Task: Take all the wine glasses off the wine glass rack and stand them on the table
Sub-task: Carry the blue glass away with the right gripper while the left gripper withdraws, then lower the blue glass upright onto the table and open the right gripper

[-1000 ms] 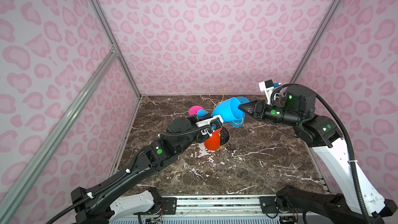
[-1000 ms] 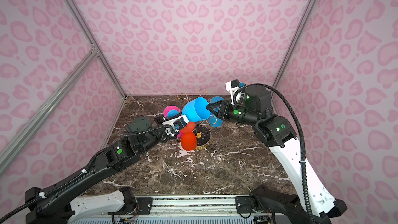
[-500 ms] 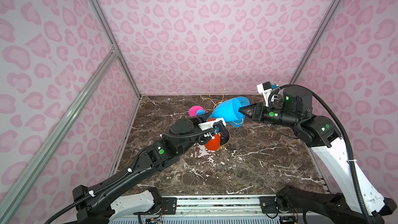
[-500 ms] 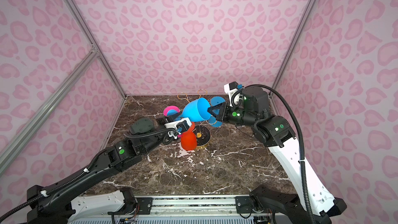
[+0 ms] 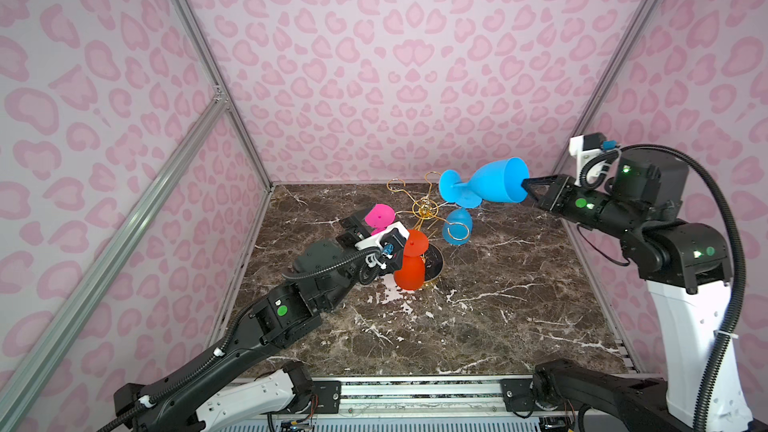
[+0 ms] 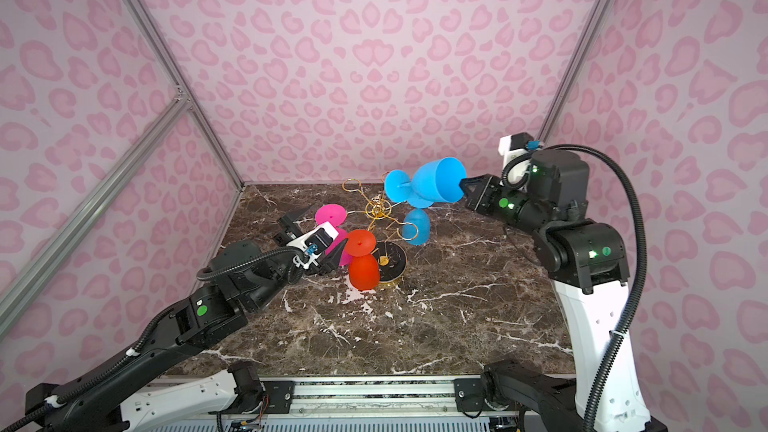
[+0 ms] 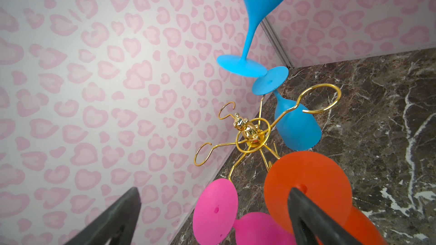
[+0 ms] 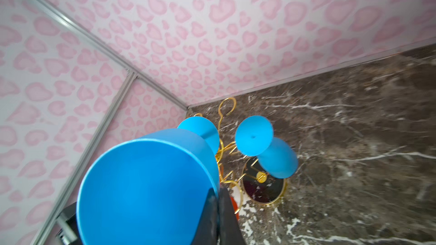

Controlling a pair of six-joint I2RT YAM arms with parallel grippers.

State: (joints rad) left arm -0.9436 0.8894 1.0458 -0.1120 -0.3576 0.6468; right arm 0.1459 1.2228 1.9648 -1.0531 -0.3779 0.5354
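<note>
My right tool (image 5: 524, 189) is pinched on the rim of the blue wine glass (image 5: 492, 187), carrying it in the air above the desk (image 5: 478, 317), higher than the top of the wine glass rack (image 5: 424, 210). Its long axis lies nearly level, foot toward the rack and mouth toward that tool. My left tool (image 7: 213, 189) is spread wide and empty beside the red glass (image 5: 409, 272).
</note>
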